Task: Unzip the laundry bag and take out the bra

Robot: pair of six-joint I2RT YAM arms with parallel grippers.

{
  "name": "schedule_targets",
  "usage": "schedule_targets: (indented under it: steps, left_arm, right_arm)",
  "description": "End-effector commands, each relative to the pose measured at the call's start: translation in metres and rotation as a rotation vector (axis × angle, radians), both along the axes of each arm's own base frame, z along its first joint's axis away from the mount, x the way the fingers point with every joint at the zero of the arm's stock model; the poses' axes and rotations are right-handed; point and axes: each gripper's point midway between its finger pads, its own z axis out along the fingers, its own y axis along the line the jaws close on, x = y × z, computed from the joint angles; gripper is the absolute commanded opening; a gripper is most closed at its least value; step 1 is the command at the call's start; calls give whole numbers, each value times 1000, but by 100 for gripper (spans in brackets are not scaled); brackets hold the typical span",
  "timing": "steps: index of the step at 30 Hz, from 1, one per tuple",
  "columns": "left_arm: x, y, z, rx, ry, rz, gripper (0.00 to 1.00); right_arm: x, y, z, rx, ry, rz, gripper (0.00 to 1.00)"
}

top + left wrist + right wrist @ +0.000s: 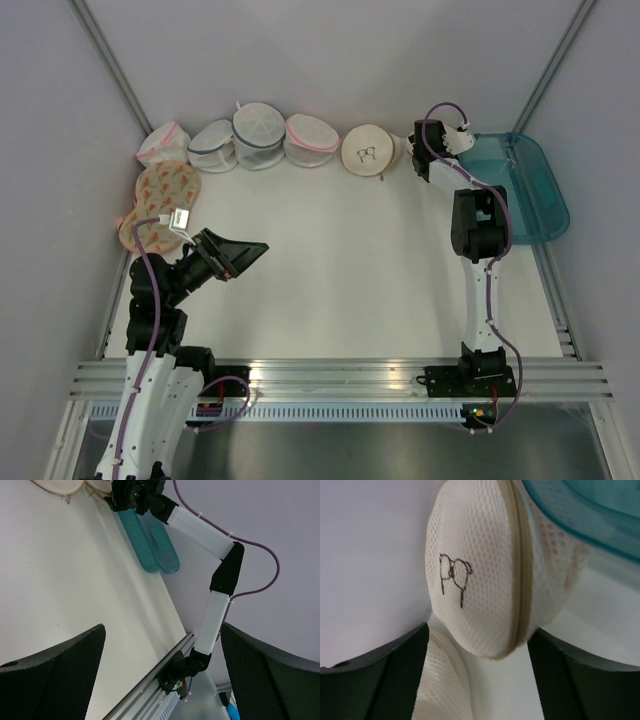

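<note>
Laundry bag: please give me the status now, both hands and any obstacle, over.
Left hand open, empty, far off. Right hand open, right at laundry bag, no grip. Zip shut, bra not visible. Teal bin close by.

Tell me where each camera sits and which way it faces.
Top view: above and behind the bases, looking down on the table; left arm and right arm show.
Left wrist: on the left arm, looking across at the right arm and teal tub; own open jaws at bottom corners.
Right wrist: close before the laundry bag; own jaws at bottom corners.
Shared: top and right wrist show the laundry bag.
</note>
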Motion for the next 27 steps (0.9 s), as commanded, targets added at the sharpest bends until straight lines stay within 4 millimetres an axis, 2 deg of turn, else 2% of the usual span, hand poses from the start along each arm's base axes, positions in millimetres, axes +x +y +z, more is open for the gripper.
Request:
schedule_targets:
  steps: [1, 3, 5, 8, 9, 11, 12, 13, 14, 15, 16, 17, 21, 22, 23, 27]
  left_arm:
    - [-3, 2, 14, 26, -47, 14, 100]
    - [-3, 3, 13, 32, -40, 15, 100]
    - [-4, 3, 13, 34, -40, 15, 100]
    - [-3, 4, 14, 33, -41, 21, 100]
    - [-3, 3, 14, 32, -40, 17, 99]
    - [-3, 3, 14, 32, -40, 15, 100]
    - [-3, 3, 14, 30, -38, 15, 100]
    - [-3, 2, 13, 29, -34, 13, 100]
    - [-3, 2, 13, 28, -33, 12, 100]
    - [-3, 2, 14, 26, -32, 12, 100]
    - [-3, 2, 14, 24, -34, 10, 100]
    - [-4, 2, 14, 24, -38, 9, 100]
    - [-5, 1, 15, 19, -37, 4, 100]
    - [-5, 1, 15, 17, -36, 3, 100]
    - [-6, 1, 15, 16, -35, 0, 100]
    - [-8, 1, 16, 11, -43, -2, 100]
  right_arm:
    - [20, -9, 5, -14, -45, -23, 80]
    - [28, -12, 8, -17, -55, -24, 74]
    - [30, -20, 10, -18, -40, -38, 73]
    - [27, -29, 0, -19, -19, -51, 72]
    - [27, -28, 3, -14, -28, -41, 61]
    - [24, -32, 5, -2, -44, -38, 49]
    - [23, -33, 5, 3, -53, -35, 33]
    - [18, -32, -5, 15, -41, -12, 24]
    - [24, -32, 14, 23, -112, 4, 17]
    - [23, -32, 18, 35, -130, 9, 4]
    - [18, -30, 9, 61, -124, 44, 1]
    - [26, -27, 32, 78, -216, 71, 1]
    - [36, -6, 57, 258, -399, 220, 1]
    - [38, -21, 61, 290, -444, 227, 0]
    - [42, -9, 75, 342, -528, 310, 0]
    - [44, -1, 112, 436, -702, 427, 1]
